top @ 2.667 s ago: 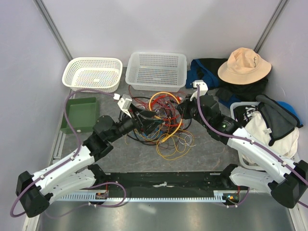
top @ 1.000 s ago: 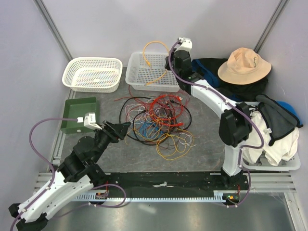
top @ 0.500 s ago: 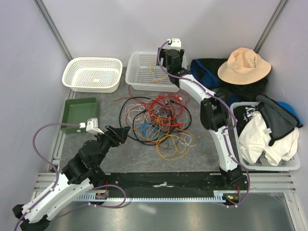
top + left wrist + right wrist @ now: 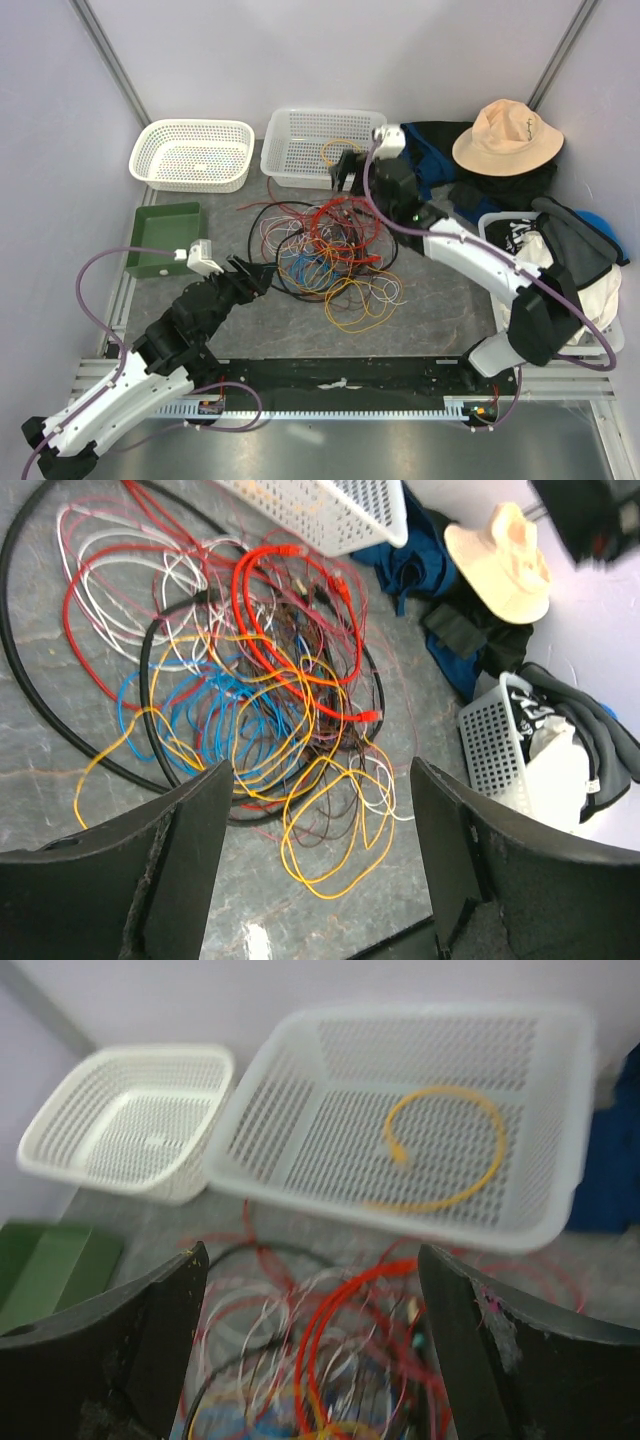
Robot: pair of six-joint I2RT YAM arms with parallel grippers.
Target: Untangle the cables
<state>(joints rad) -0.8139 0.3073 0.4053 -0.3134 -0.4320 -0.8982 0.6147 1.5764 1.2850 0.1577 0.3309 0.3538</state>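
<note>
The cables lie in a loose tangle on the grey table: red, orange, yellow, blue, white and a thick black loop, also in the left wrist view. One orange cable lies curled apart from them in the middle white basket, clear in the right wrist view. My right gripper hovers open and empty above the tangle's far edge, just in front of that basket. My left gripper is open and empty at the tangle's left front.
A second white basket stands at the back left and a green bin at the left edge. At the back right are a tan hat on dark clothes and a basket of laundry.
The right gripper let the orange cable drop into the middle basket, opened, and came back down to the tangle's far edge. The left arm moved down and back to the left.
</note>
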